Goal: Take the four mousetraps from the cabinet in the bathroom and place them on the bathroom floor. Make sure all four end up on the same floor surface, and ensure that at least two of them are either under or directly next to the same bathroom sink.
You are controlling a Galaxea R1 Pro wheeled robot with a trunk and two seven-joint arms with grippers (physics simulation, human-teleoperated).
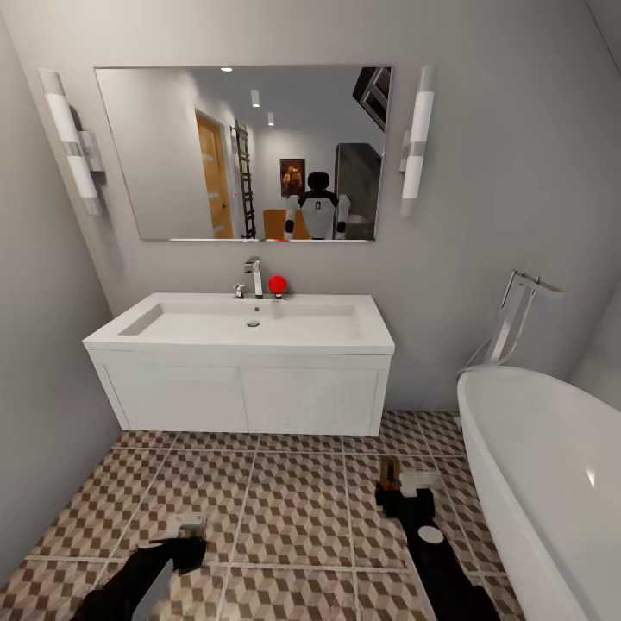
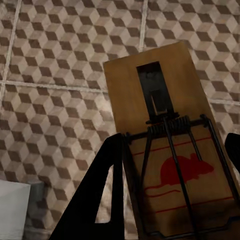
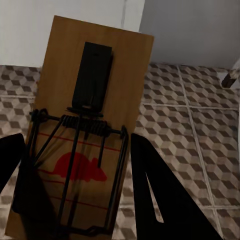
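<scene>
Left hand [image 2: 172,200] pinching a mousetrap [image 2: 165,145] | right hand [image 3: 75,195] pinching another mousetrap [image 3: 90,125] | both above the tiled floor [image 1: 293,509] before the sink [image 1: 250,332]

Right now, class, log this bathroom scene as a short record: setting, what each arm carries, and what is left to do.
setting: robot faces the sink, with mirror above and bathtub to its right
floor: bathroom floor, cube-pattern tiles
left gripper: its fingers hold a mousetrap above the tiles
right gripper: its fingers hold a second mousetrap, above the tiles near the sink
on sink: chrome faucet, red ball
remaining: neither mousetrap lies on the floor yet
</scene>
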